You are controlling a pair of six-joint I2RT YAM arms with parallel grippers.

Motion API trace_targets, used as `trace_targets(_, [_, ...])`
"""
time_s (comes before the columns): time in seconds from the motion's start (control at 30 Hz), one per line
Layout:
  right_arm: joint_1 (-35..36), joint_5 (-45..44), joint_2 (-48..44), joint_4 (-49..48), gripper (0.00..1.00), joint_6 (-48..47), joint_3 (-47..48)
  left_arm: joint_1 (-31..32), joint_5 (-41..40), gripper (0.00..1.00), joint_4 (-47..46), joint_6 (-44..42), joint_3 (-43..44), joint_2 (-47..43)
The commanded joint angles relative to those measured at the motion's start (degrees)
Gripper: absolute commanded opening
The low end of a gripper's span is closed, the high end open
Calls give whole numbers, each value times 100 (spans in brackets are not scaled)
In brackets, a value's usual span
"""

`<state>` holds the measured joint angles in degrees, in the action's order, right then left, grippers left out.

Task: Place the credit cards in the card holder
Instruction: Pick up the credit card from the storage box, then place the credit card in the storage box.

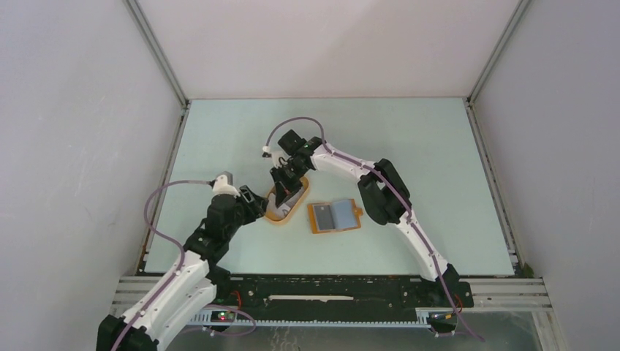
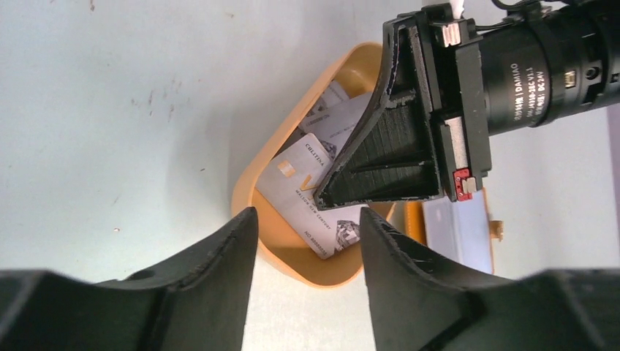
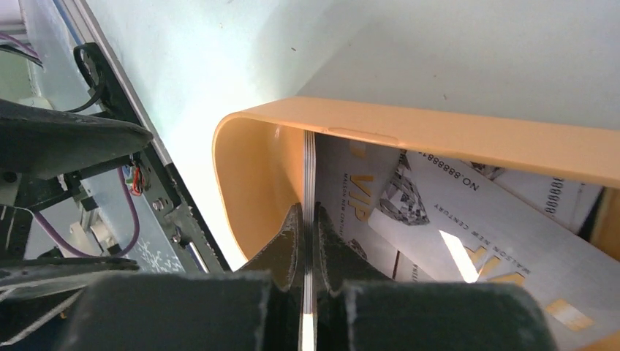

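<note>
The right gripper (image 3: 308,219) is pressed onto one credit card (image 3: 309,164) and holds it edge-up against the inner wall of the oval orange tray (image 3: 439,137). Further credit cards (image 3: 475,227) lie flat in the tray. The left gripper (image 2: 307,216) stands spread just beside the tray's rim, holding nothing. The card holder (image 1: 335,216) lies open just right of the tray, toward the near edge of the table (image 1: 409,146).

In tray (image 2: 252,172): cards (image 2: 292,186); card holder (image 1: 334,216) lies just R of it, both on table (image 1: 409,146).
</note>
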<state>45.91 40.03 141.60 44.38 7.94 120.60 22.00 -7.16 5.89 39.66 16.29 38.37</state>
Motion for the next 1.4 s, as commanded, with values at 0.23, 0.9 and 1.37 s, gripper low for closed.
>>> trace_targets(0.23, [-589,1062,-639,211,0,-785,345,15,662,76,-546,13,-296,-927])
trace_targets(0.9, [-1001,2815,-173,-738,0,275,-83,-391,1435,75,-3528,1169,-736,997])
trace_targets(1.37, [-966,2134,0,-222,1,-227,118,-573,1528,70,-4080,1413,-737,1880])
